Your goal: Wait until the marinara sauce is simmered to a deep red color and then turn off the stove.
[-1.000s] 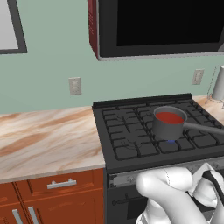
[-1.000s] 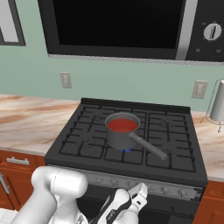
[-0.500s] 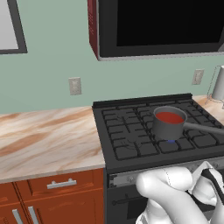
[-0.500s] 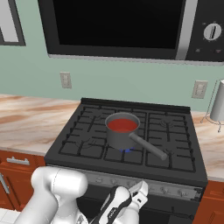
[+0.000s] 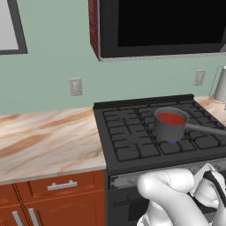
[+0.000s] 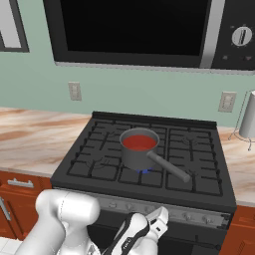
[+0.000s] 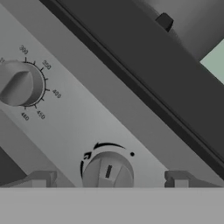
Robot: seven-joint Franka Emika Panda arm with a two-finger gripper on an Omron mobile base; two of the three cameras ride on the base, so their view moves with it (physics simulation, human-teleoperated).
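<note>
Very little differs from a second ago. In the right base view the white arm's two-finger pincer (image 6: pixel 158 222), low in front of the silver knob strip of the wide black gas stove (image 6: pixel 149 209), sits slightly higher and closer to that strip than before, its fingers spread wide.

In the hand view, the stove's silver control panel (image 7: pixel 109 109) carries small dark numbers printed in an arc around the upper-left knob (image 7: pixel 19 84): 300, 350, 400, 450 and 480 can be read, each beside a short tick mark. The lower knob (image 7: pixel 108 171) has a dark curved band and a single dot printed around its top, but no figures that can be made out. On the microwave (image 6: pixel 149 30) in the right base view, the marks beside its round dial (image 6: pixel 242 36) are too small to read.
</note>
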